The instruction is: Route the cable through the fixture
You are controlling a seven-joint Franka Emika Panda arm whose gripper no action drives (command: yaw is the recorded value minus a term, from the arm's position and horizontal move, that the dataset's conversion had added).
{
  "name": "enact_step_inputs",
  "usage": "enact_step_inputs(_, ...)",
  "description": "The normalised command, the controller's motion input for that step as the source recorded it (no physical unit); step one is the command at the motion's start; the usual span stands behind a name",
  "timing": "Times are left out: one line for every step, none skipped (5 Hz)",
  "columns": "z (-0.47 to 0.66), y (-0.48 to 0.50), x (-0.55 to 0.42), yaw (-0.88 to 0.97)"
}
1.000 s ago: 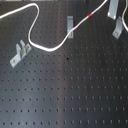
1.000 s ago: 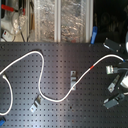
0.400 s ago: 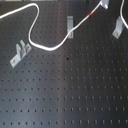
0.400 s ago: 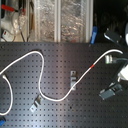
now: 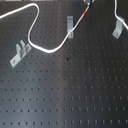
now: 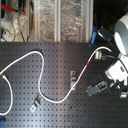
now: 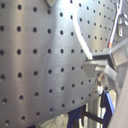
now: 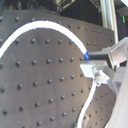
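Since the cable point(image 6: 47, 97) looks limp, grip near its red band point(image 6: 89, 64) (two o'clock); gripper point(image 6: 98, 89) opening unclear.

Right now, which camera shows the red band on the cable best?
The first exterior view: the red band sits sharp and unobstructed on the cable, just above the middle fixture. In the second exterior view it is visible but smaller. The first wrist view shows only a reddish streak at the edge; the second wrist view shows none.

Everything looks soft and coarse-grained, the wrist views blurriest near the fingers point(image 7: 100, 62). Overhead light leaves a pale sheen on the dark tabletop point(image 7: 35, 55), which bulges toward the edges there.
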Motion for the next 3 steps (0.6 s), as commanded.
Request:
enact_step_inputs(0.09, 0.316, -0.489, 0.53)
enact_step_inputs(0.0, 0.002, -0.002, 0.01)
enact_step_inputs(0.0, -0.044, 0.032, 0.02)
